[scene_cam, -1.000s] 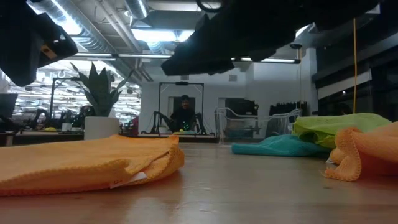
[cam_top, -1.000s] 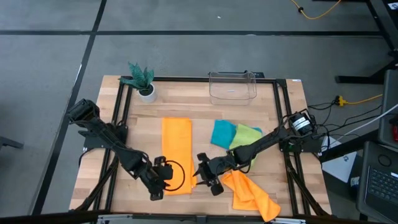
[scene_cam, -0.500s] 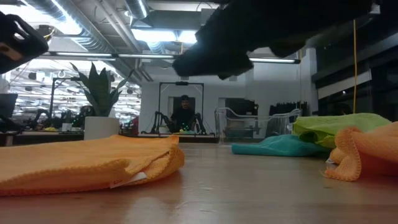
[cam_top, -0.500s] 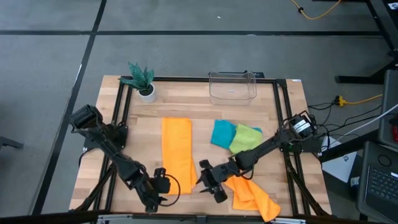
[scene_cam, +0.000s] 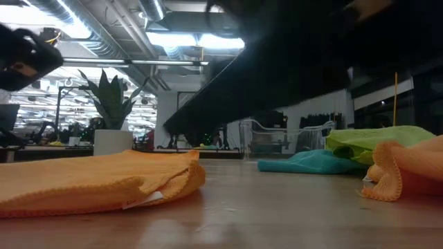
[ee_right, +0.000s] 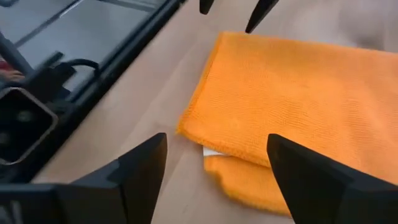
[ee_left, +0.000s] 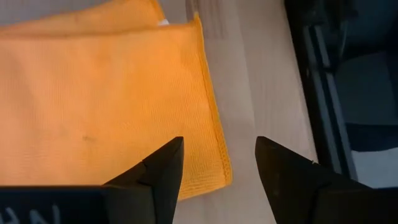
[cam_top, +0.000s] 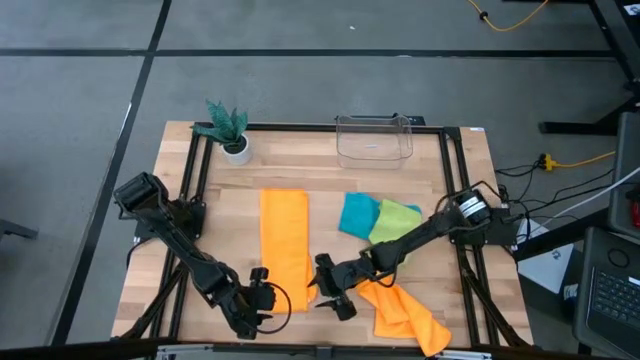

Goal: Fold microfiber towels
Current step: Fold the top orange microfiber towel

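A folded orange towel (cam_top: 284, 248) lies flat as a long strip at the table's middle left; it also shows in the low view (scene_cam: 97, 181). My left gripper (cam_top: 263, 298) (ee_left: 219, 163) is open above the strip's near left corner (ee_left: 219, 177). My right gripper (cam_top: 324, 285) (ee_right: 214, 155) is open just above the strip's near right corner (ee_right: 194, 132). Neither touches the cloth. A teal towel (cam_top: 357, 215) and a lime green towel (cam_top: 394, 221) lie crumpled right of the middle. A second orange towel (cam_top: 405, 312) lies crumpled at the near right.
A clear plastic bin (cam_top: 374, 140) stands at the far edge, right of the middle. A small plant in a white pot (cam_top: 230, 130) stands at the far left. Bare wood shows between the orange strip and the crumpled towels (cam_top: 325, 225).
My left gripper has gone toward the table's near edge, down to the strip's near left corner. My right gripper has barely moved across the table, but now hangs lower over the table. The towels have not moved.
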